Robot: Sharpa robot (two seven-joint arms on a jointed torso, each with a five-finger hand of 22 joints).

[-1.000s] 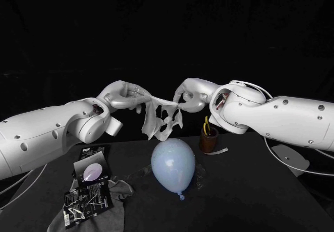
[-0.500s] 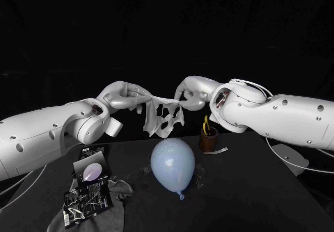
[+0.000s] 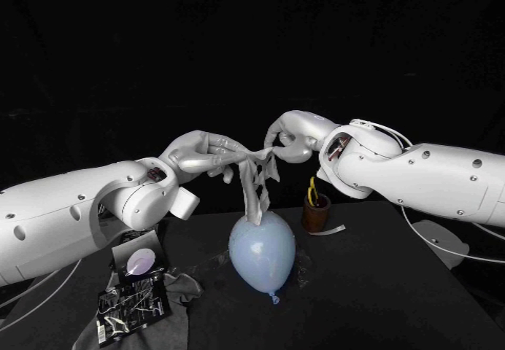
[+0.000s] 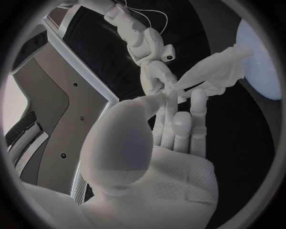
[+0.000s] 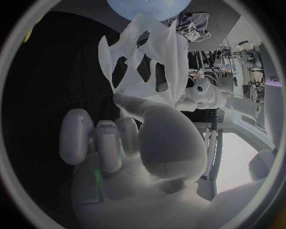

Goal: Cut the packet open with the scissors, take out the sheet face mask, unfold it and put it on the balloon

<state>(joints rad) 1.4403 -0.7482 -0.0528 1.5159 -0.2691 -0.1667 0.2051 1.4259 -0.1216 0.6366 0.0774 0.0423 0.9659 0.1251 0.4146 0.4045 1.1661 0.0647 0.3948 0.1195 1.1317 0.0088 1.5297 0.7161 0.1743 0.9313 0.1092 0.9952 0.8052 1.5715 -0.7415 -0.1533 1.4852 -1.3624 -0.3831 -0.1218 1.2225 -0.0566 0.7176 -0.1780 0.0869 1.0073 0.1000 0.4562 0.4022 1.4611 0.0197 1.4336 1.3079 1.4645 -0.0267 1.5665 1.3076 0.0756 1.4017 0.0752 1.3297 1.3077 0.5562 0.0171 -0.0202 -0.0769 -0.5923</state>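
**Head view.** The left hand (image 3: pixel 205 151) and the right hand (image 3: pixel 292 138) are meeting above the far part of the black table (image 3: pixel 400 292). Each hand is pinching the top edge of the sheet face mask (image 3: pixel 256 182) between thumb and fingers. The two grip points are sitting close together, so the mask is hanging as a narrow, gathered strip. Its lower tip is reaching the upper end of the balloon (image 3: pixel 261 248); contact cannot be confirmed. The pale blue balloon is lying on the table with its knot pointing toward the robot. The scissors (image 3: pixel 311 189) are standing with their yellow handles up in a brown cup (image 3: pixel 316 214), just beside the balloon on the robot's right. The packet (image 3: pixel 131 305) is lying on a grey cloth (image 3: pixel 181 288) on the robot's left, well apart from the hands.

**Left wrist view.** The left hand (image 4: pixel 176 138) is gripping one end of the mask (image 4: pixel 217 71) at its fingertips. The right hand (image 4: pixel 156 78) is holding the same bunched end from the opposite side. The balloon (image 4: pixel 260 57) is lying beyond the mask.

**Right wrist view.** The right hand (image 5: pixel 137 143) is pinching the mask (image 5: pixel 146 52) at its thumb tip. The mask is spreading out with its cut-out holes showing, and its far end is overlapping the balloon (image 5: pixel 149 7). The left hand (image 5: pixel 199 93) is holding the adjoining edge.
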